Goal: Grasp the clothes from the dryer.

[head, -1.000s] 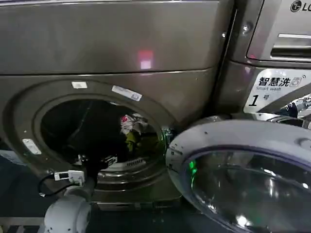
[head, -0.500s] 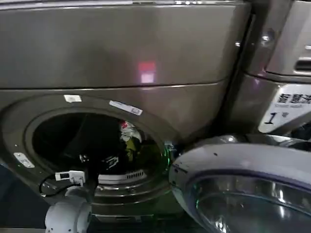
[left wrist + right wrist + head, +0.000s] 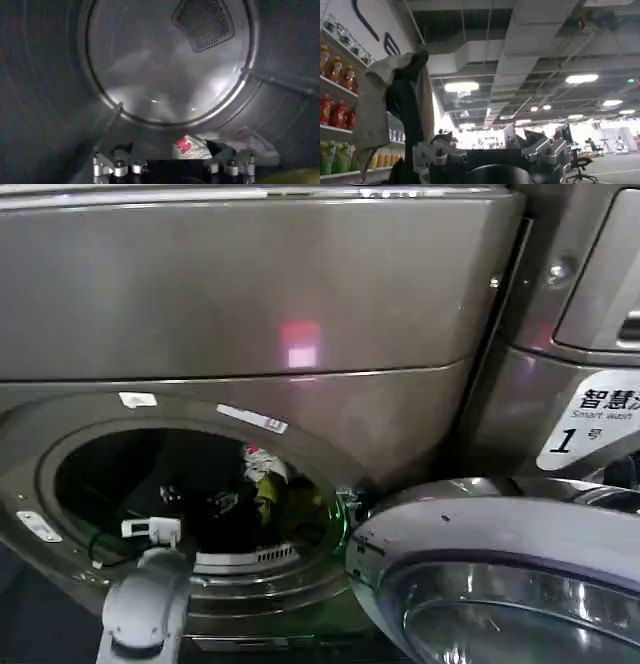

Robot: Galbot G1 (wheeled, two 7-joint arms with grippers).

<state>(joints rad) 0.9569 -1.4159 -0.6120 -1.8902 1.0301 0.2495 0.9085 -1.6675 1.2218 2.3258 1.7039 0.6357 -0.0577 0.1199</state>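
Clothes [image 3: 191, 147] lie at the drum's bottom inside the dryer [image 3: 250, 294], just ahead of my left gripper [image 3: 172, 165], jaws spread, nothing pinched. Reach-in is still under way; closing and pulling out remain. Right gripper [image 3: 490, 157] idles, jaws spread, outside.

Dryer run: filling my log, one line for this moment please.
left tool: open, inside dryer drum | clothes: on drum floor just ahead, not gripped | right tool: open, away, facing ceiling
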